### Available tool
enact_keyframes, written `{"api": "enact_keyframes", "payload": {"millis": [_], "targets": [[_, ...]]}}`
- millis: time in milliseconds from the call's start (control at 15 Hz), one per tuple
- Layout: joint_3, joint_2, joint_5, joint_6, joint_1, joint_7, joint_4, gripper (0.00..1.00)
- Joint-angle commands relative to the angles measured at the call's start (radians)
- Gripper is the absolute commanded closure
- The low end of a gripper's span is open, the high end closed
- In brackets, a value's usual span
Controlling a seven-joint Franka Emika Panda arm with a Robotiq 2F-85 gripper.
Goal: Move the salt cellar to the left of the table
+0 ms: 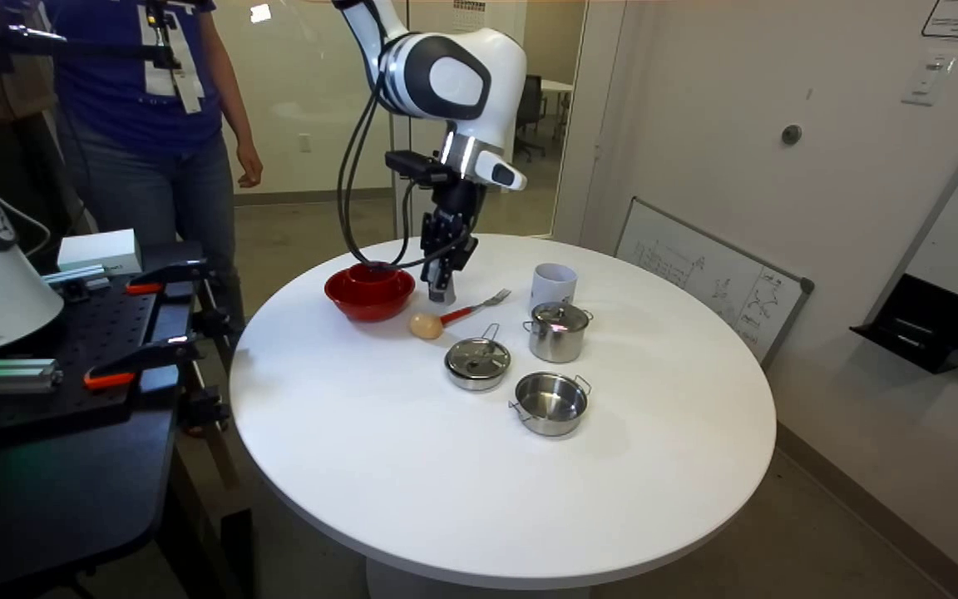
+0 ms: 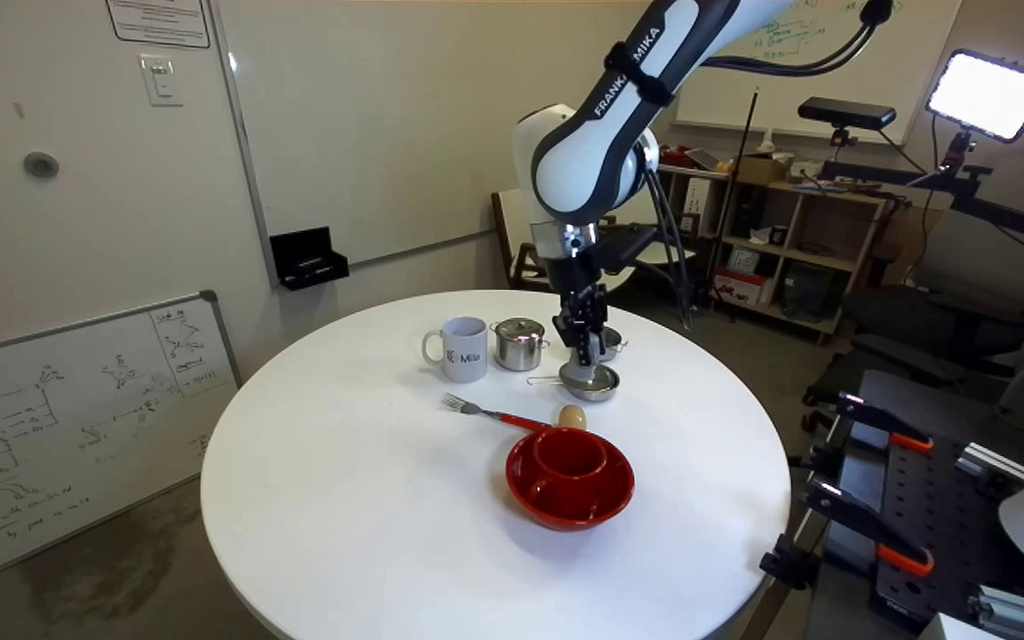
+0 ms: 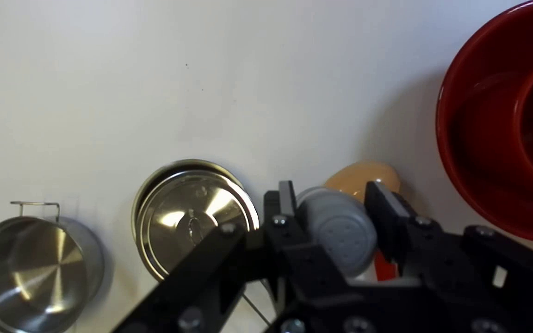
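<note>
Grey salt cellar (image 3: 344, 233) hangs roughly upright above the bench (image 1: 346, 466); end effector (image 3: 333, 196) closed to its width, gripping it. Held aloft, presumably so leftward travel clears nearby egg (image 1: 426, 325) and lidded pan (image 3: 188, 203).

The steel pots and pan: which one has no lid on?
The steel pot nearest the camera in an exterior view: its inside shows, while the taller pot and the pan are covered.

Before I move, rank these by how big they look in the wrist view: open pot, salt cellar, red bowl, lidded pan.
1. Red bowl, largest even though the frame edge cuts it off.
2. Open pot and lidded pan: too alike to rank.
3. Salt cellar, smallest, though being held nearer the camera enlarges it.
</note>
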Motion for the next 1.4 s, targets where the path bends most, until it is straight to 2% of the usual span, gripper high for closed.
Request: {"api": "enact_keyframes", "payload": {"millis": [0, 333, 667, 1133, 1333], "targets": [[0.030, 0.028, -0.031, -0.046, -0.006, -0.093, 0.071, 0.84], [0.084, 0.137, -0.056, -0.047, -0.008, -0.286, 0.222, 0.84], [0.122, 0.274, -0.093, -0.114, 0.016, -0.413, 0.414, 0.84], [0.169, 0.450, -0.081, -0.299, 0.043, -0.519, 0.667, 0.84], [0.173, 0.518, -0.084, -0.334, 0.060, -0.523, 0.757, 0.84]]}}
